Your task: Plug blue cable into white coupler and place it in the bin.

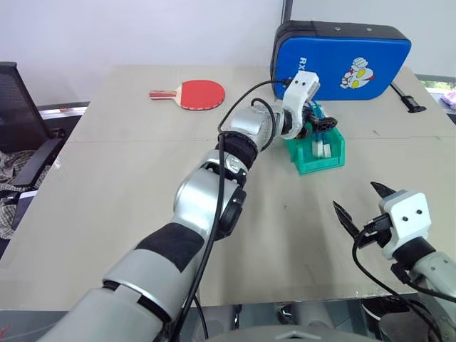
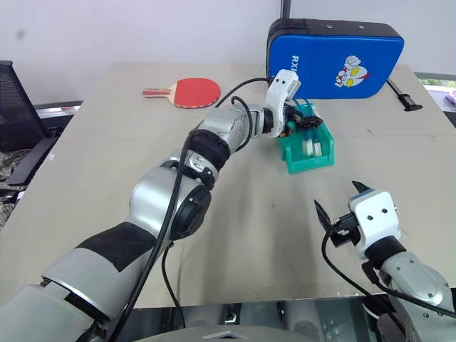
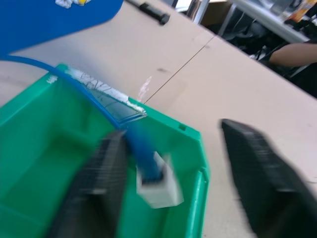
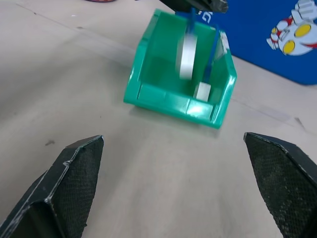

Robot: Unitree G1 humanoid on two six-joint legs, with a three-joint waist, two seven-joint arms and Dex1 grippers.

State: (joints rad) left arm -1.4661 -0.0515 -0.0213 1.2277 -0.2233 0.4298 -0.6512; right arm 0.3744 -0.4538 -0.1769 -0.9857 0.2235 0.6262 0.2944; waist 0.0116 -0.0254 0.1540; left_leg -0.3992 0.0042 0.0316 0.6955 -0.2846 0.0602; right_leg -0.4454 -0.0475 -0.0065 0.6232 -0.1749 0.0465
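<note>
Release over bin [image 1: 335, 158]: left gripper [image 3: 173, 183] spread, nothing clamped; right gripper [image 4: 173, 183] spread, empty.
Risk: cable [image 3: 89, 91] draped over rim, may drag coupler [image 3: 158, 186] back out.

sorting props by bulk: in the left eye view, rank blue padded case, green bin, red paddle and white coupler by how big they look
1. blue padded case
2. red paddle and green bin: look alike, so unranked
3. white coupler, tiny inside the bin

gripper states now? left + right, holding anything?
Left gripper: open over the green plastic bin, holding nothing; the thin blue cable, plugged into the small white coupler, sits between its fingers.
Right gripper: open, empty.
</note>
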